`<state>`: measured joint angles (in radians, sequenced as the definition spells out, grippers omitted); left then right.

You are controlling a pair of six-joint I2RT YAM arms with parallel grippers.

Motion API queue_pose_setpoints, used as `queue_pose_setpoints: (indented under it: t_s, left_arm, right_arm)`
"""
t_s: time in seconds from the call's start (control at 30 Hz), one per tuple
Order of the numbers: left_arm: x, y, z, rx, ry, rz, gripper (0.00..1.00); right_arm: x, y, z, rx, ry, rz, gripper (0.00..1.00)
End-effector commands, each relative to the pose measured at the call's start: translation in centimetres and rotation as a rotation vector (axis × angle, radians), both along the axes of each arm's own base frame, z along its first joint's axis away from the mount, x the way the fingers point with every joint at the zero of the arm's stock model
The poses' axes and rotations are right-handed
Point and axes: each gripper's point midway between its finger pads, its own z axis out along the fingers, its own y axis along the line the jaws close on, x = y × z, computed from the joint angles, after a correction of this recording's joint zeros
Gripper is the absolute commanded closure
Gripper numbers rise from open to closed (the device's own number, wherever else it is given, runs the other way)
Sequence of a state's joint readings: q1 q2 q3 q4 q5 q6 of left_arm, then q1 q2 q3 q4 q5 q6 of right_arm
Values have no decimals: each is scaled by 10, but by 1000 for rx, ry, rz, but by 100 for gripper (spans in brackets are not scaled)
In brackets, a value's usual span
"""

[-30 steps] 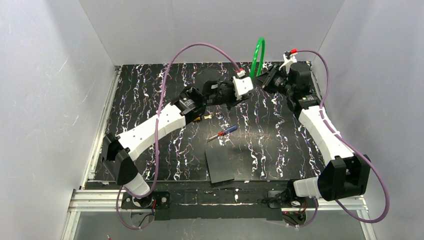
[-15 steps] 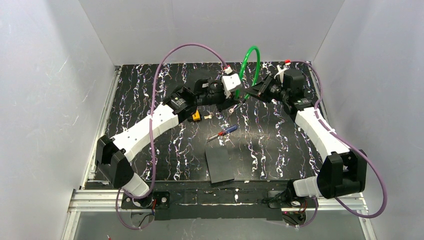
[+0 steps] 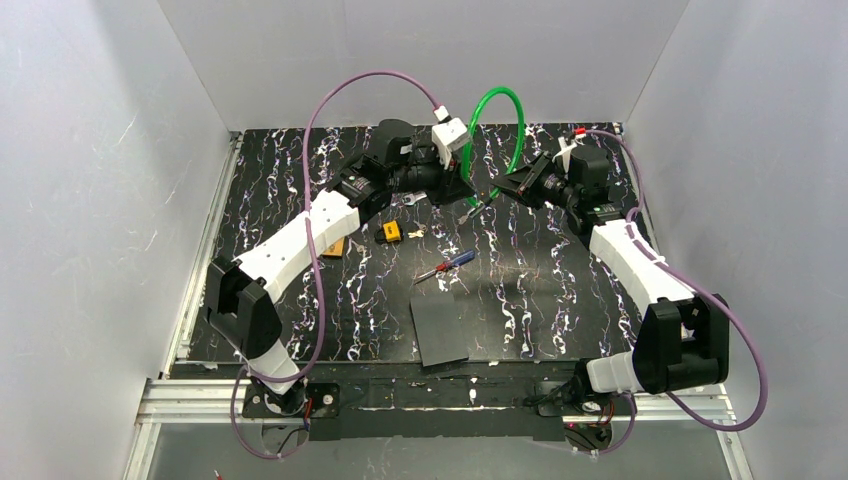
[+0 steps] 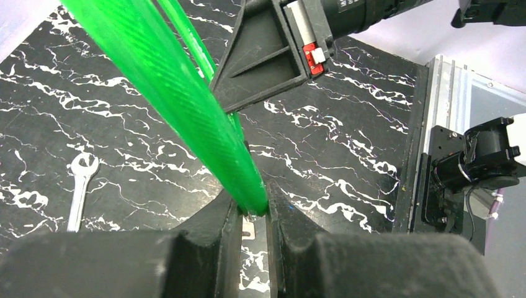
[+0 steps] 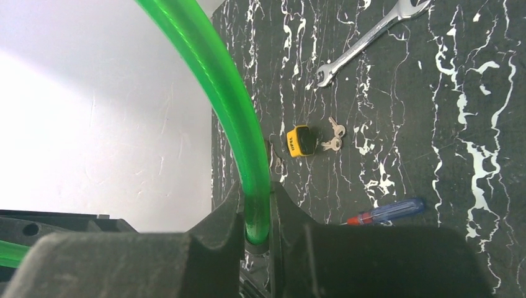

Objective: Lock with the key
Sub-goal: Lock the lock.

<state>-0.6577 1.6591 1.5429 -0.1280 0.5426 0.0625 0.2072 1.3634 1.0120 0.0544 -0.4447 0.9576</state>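
The key lies on the table: small silvery keys with a yellow-and-black object beside them, also in the right wrist view (image 5: 300, 140). Neither gripper touches it. A green cable loop (image 3: 478, 112) arches above the table's back. My left gripper (image 3: 468, 198) is shut on one end of the cable (image 4: 211, 112), fingertips (image 4: 253, 211) pinching it. My right gripper (image 3: 510, 185) is shut on the other end (image 5: 217, 68), fingertips (image 5: 256, 230) closed around it. The two grippers face each other, a little apart.
A red-and-blue screwdriver (image 3: 447, 265) lies mid-table, also in the right wrist view (image 5: 387, 212). A wrench (image 4: 79, 192) lies behind the key. A black square pad (image 3: 440, 328) sits near the front. A brownish block (image 3: 335, 247) lies under the left forearm.
The left arm has swung back and left, raising its cable end. The green loop has turned to face the camera. The right gripper has shifted left. The yellow-and-black object is now uncovered.
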Motion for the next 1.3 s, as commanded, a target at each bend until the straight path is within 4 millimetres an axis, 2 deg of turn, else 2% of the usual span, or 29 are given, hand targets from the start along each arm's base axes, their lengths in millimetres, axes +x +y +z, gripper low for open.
queue_pose_setpoints:
  t_s: [0.0,0.2,0.33,0.43,0.63,0.77,0.87,1.07,1.13,1.27]
  left_arm:
    - [-9,9,-34,97,44,-18,98]
    - [-22,23,-38,146,-82,-74,94]
    - [-17,31,-34,150,-84,-20,90]
    - [-19,27,-22,107,-36,-24,81]
    - [-21,19,10,19,-18,-23,68]
    - [-23,22,25,-16,-6,-12,61]
    - [-35,27,31,-59,47,-28,53]
    - [-50,44,19,-109,203,12,42]
    - [-51,48,14,-97,202,12,37]
    - [-51,62,0,29,129,3,37]
  right_arm:
    - [-8,16,69,138,-183,96,99]
    - [4,1,68,137,-175,39,99]
    - [7,-1,71,149,-182,33,99]
    - [8,-1,68,131,-179,34,99]
    - [5,-3,59,95,-164,35,99]
    - [4,-4,61,91,-180,35,99]
    - [3,-4,65,94,-194,39,99]
    - [2,-4,68,110,-202,34,99]
    - [2,-4,68,114,-203,33,99]
    - [0,-4,70,121,-203,29,99]
